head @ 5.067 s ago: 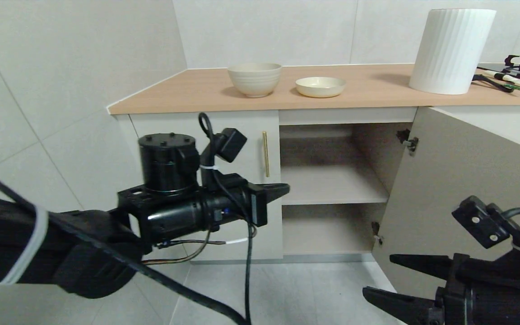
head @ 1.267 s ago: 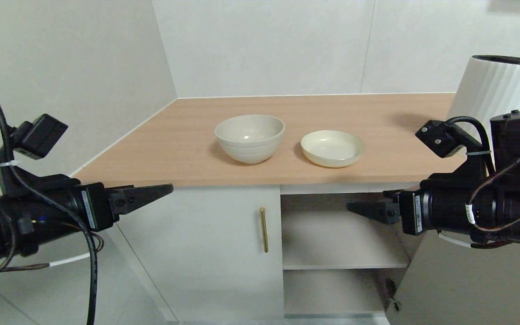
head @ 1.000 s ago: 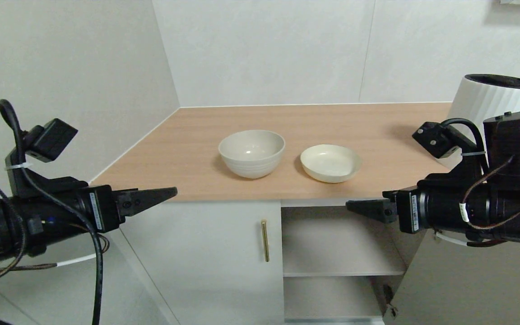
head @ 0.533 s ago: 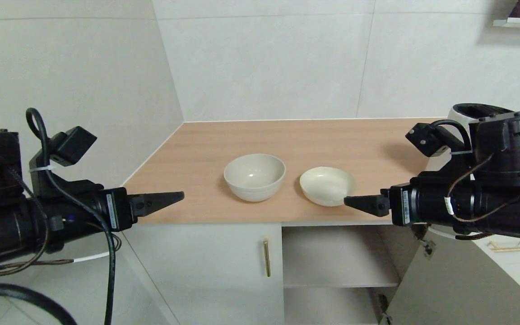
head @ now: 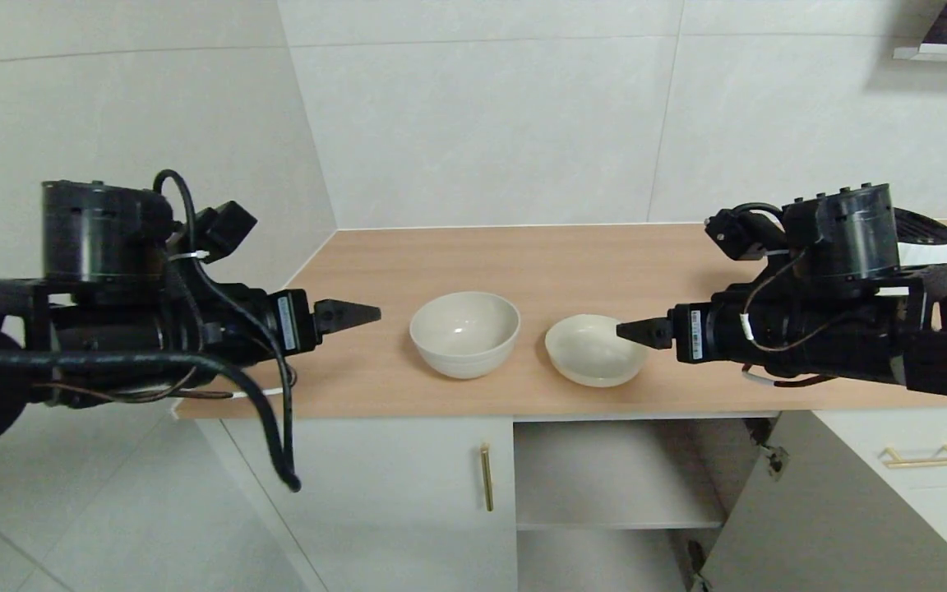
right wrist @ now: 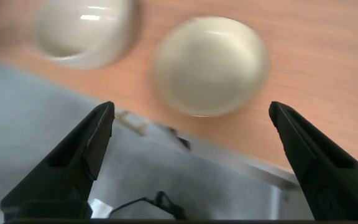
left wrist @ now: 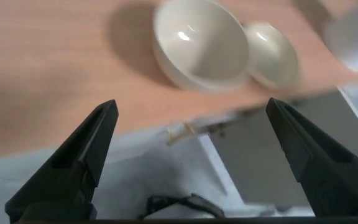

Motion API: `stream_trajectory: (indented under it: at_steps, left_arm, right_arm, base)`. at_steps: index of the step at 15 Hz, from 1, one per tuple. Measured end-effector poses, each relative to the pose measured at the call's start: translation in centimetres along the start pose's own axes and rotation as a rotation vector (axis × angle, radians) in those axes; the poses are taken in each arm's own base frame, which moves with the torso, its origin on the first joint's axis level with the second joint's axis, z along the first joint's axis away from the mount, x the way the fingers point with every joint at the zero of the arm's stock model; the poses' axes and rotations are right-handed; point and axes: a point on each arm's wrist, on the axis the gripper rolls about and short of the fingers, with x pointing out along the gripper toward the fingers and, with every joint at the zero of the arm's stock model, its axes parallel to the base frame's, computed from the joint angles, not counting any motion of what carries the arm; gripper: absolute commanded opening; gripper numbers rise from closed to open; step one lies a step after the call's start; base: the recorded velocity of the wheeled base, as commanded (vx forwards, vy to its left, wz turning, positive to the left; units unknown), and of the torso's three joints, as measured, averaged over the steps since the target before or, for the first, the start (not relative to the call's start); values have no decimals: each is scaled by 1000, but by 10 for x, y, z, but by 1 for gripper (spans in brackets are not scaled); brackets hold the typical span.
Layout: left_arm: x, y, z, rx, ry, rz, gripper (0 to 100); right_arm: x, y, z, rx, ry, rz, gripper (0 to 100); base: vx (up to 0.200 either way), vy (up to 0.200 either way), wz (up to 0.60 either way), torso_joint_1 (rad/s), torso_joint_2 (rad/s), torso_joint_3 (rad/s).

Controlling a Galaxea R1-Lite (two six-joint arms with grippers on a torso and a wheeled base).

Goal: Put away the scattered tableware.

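Right claw (head: pixel 623 330) now nearer the dish (head: pixel 591 360)

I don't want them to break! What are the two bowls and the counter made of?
The deep bowl and shallow bowl look like glazed ceramic: cream, with shiny highlights. The counter looks like matte wood or wood-look laminate, from its grain.

tiled walls (head: pixel 482 123), wooden counter (head: pixel 523 255), open cabinet (head: pixel 605 477)

wooden countertop (head: pixel 523 255) centre | tiled wall (head: pixel 482 123) far | white container (head: pixel 938 240) far right | brass drawer handle (head: pixel 930 457) near right
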Motion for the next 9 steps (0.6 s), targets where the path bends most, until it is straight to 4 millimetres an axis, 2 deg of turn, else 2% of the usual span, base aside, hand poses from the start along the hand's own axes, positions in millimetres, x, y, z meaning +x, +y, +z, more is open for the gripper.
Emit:
stream_trajectory:
  at_steps: [3, 6, 9]
  left_arm:
    - [41, -8, -1, -59, 13, 134, 100]
    - [66, -23, -7, -139, 31, 141, 100]
    - [88, -26, -14, -150, 34, 197, 100]
  right_arm:
    - [15, -1, -3, 21, 26, -54, 100]
    - [23, -2, -6, 25, 32, -69, 100]
    - [26, -2, -7, 29, 13, -75, 100]
  base:
    - [0, 0, 0, 0, 0, 0]
    - [0, 0, 0, 0, 0, 0]
    - [0, 0, 0, 0, 0, 0]
